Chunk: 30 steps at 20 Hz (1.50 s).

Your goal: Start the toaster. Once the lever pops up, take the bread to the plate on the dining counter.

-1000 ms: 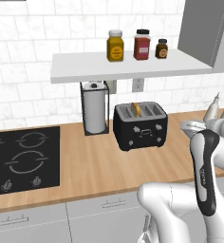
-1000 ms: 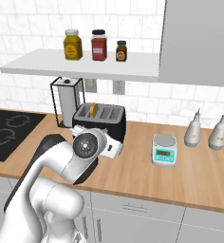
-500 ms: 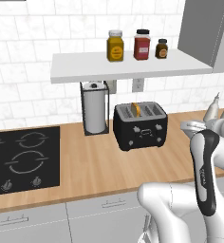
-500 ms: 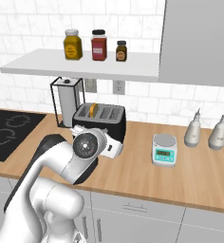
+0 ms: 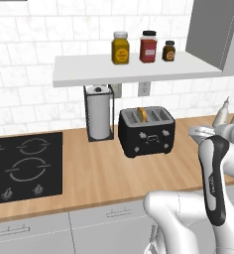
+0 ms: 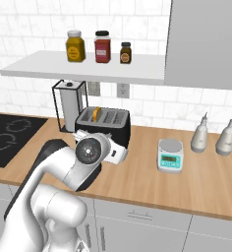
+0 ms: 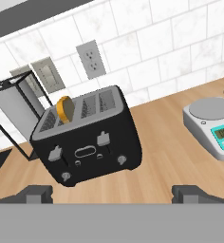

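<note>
Fingers (image 7: 112,194) stand spread wide with nothing between them, just short of the toaster (image 7: 88,137) and aimed at its front face. That black toaster sits on the wooden surface (image 5: 104,173) below a white shelf (image 5: 134,69), just beside a paper towel stand (image 5: 99,113). Bread (image 7: 65,109) sticks up, tilted, from the second slot from the stand. Two greyish levers show on the front; the lever (image 7: 103,138) near the middle is level with the other one. A small scale (image 6: 170,155) rests on the surface to the toaster's right, apart from it
</note>
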### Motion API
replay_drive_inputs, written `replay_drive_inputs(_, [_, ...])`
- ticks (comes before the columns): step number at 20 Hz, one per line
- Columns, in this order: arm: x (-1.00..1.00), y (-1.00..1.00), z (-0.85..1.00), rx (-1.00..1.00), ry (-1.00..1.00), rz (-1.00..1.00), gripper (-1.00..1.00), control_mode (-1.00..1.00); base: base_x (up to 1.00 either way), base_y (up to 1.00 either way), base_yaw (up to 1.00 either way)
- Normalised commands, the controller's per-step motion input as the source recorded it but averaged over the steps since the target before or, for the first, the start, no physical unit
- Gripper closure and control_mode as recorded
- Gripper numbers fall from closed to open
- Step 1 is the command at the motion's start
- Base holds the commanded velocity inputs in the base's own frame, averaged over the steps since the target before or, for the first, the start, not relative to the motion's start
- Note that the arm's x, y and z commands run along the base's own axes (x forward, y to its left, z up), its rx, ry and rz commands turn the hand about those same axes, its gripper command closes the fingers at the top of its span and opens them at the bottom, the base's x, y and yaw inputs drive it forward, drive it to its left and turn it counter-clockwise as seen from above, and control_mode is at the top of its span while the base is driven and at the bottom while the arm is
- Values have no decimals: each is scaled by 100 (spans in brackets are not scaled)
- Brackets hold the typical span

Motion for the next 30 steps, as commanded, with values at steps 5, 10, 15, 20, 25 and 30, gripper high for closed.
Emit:
replay_drive_inputs(5, [0,0,0,0,0,0,-100,-100,0,0,0])
replay_drive_inputs(10, [0,0,0,0,0,0,-100,-100,0,0,0])
replay_drive_inputs(15, [0,0,0,0,0,0,-100,-100,0,0,0])
replay_drive_inputs(20, [0,0,0,0,0,0,-100,-100,0,0,0])
replay_drive_inputs(25, [0,0,0,0,0,0,-100,-100,0,0,0])
replay_drive_inputs(30, [0,0,0,0,0,0,-100,-100,0,0,0])
